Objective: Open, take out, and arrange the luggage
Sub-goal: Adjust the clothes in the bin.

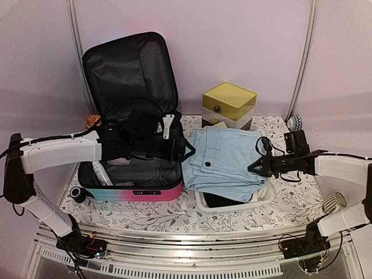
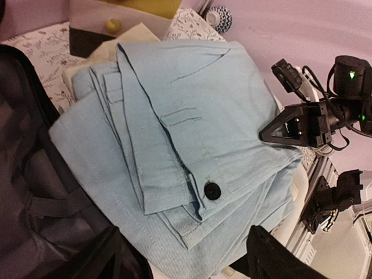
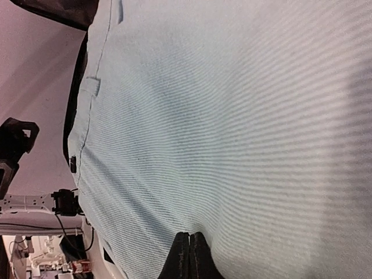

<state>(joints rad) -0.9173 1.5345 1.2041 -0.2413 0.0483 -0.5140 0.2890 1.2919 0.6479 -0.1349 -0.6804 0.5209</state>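
**My right gripper, fingers pressed together, tip down on the folded blue trousers.**
The trousers lie across the white basket, just beside the open suitcase with its lid upright. I judge that I'm pressing them flat there. My left gripper reaches over the suitcase, jaws apart and empty, at their left edge. My 2 arms stretch inward, low.

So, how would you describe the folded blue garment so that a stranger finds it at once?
Start from the open suitcase on the left of the table. Directly to its right sits a white basket, and the garment lies folded on top of it. It is the only pale blue cloth there, with a black button, in front of the yellow-topped box.
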